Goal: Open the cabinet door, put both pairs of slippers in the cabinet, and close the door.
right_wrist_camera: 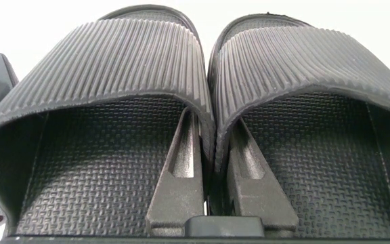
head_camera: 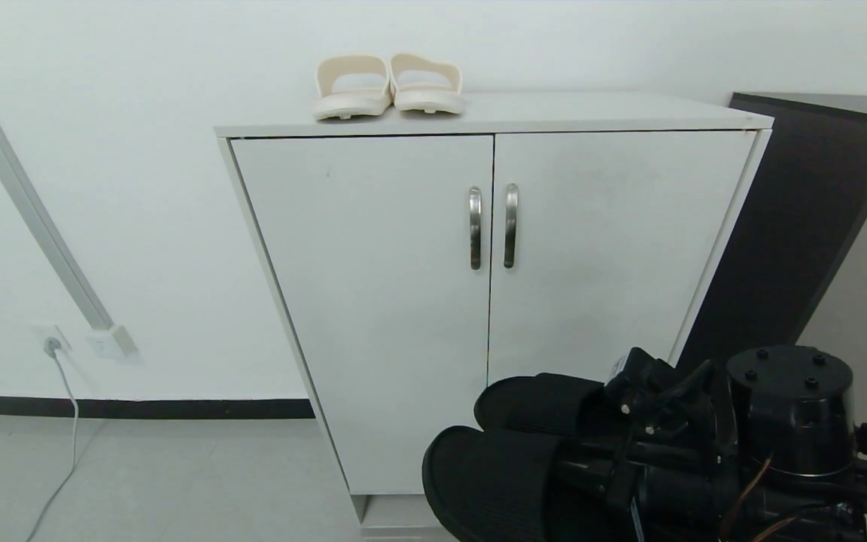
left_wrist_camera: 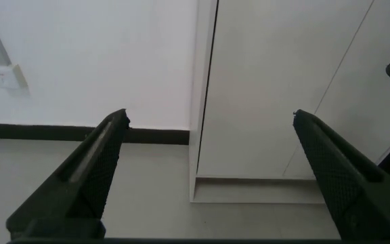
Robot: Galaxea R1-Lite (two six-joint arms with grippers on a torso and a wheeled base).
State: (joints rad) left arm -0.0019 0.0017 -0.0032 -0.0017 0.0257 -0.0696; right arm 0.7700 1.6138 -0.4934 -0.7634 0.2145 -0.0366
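Observation:
A white cabinet stands against the wall with both doors shut; its two metal handles meet at the middle. A cream pair of slippers rests on its top, near the front. The black pair of slippers hangs low in front of the right door. My right gripper is shut on the black pair, pinching the two inner walls together. My left gripper is open with nothing in it, low by the cabinet's left bottom corner.
A dark cabinet stands right beside the white one. A wall socket with a cable and a slanted conduit are on the left wall. Bare grey floor lies left of the cabinet.

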